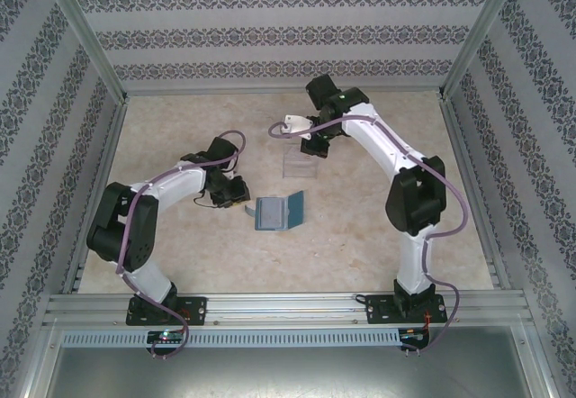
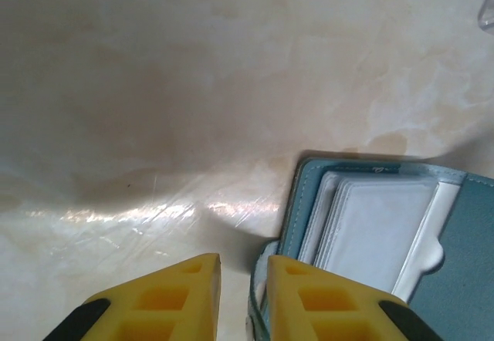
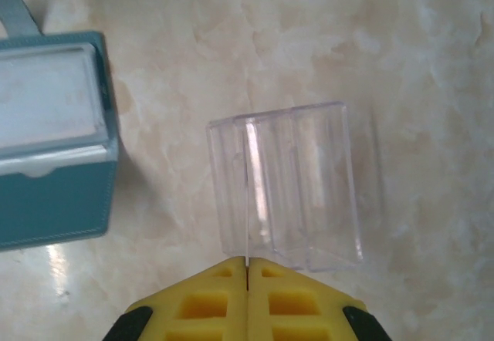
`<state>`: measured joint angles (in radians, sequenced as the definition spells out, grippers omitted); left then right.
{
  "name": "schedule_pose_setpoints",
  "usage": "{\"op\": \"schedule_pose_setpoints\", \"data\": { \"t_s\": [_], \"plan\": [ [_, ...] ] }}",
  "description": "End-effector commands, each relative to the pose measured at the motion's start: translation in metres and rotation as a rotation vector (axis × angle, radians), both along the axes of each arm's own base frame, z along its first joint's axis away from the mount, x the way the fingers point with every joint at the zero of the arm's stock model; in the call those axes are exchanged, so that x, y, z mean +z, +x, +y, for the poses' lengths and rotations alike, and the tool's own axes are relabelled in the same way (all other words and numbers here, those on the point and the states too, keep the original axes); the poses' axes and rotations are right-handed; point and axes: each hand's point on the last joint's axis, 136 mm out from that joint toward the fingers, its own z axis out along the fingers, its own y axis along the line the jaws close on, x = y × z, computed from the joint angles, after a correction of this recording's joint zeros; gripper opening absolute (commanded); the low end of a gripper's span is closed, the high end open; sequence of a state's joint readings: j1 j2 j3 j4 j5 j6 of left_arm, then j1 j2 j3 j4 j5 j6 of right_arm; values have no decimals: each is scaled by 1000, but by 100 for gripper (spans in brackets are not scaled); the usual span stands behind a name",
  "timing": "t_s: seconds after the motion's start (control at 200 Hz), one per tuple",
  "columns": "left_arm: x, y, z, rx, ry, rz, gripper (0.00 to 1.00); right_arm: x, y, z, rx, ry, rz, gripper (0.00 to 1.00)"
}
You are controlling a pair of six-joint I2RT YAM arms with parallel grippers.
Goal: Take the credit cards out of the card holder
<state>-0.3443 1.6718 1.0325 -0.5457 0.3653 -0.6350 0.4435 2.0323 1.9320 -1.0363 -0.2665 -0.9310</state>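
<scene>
Plainly, the left end effector (image 2: pixel 243 295) has its yellow fingers parted by a narrow gap and clamps nothing that I can see; bare desk (image 2: pixel 193 86) shows through most of that gap. The near corner of the card holder (image 2: pixel 463 279) lies at the inner side of its right finger, and whether it touches there I cannot tell. The teal holder lies open like a book, spreading ahead and to the right of the tips. The credit cards (image 2: pixel 374 229) are tucked in its pocket, pale faces stacked, and a dark one I cannot make out. The right end effector (image 3: pixel 247 275) is closed on the thin wall of a clear plastic tray (image 3: pixel 285 187), with the holder well off to its left. I judge the cards light, stiff and slick, snug in a soft sleeve. They are best pinched thinly at an exposed edge near the pocket mouth and drawn out along the pocket. The holder looks limp and light, likely to slide on the glossy desk, so its cover would want pinning.
</scene>
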Motion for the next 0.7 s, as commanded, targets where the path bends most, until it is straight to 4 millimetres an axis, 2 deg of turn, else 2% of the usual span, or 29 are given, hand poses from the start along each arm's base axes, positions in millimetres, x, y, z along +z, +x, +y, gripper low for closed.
{"op": "schedule_pose_setpoints", "data": {
  "t_s": [0.0,0.36,0.694],
  "plan": [
    [7,0,3,-8,-21,-27,23,-12,-3,-11,74,-114,32,0],
    [3,2,2,2,-40,-23,23,-39,8,2,101,-145,101,0],
    [-2,-1,3,2,-36,-14,23,-65,4,12,140,-176,165,0]
  ]
}}
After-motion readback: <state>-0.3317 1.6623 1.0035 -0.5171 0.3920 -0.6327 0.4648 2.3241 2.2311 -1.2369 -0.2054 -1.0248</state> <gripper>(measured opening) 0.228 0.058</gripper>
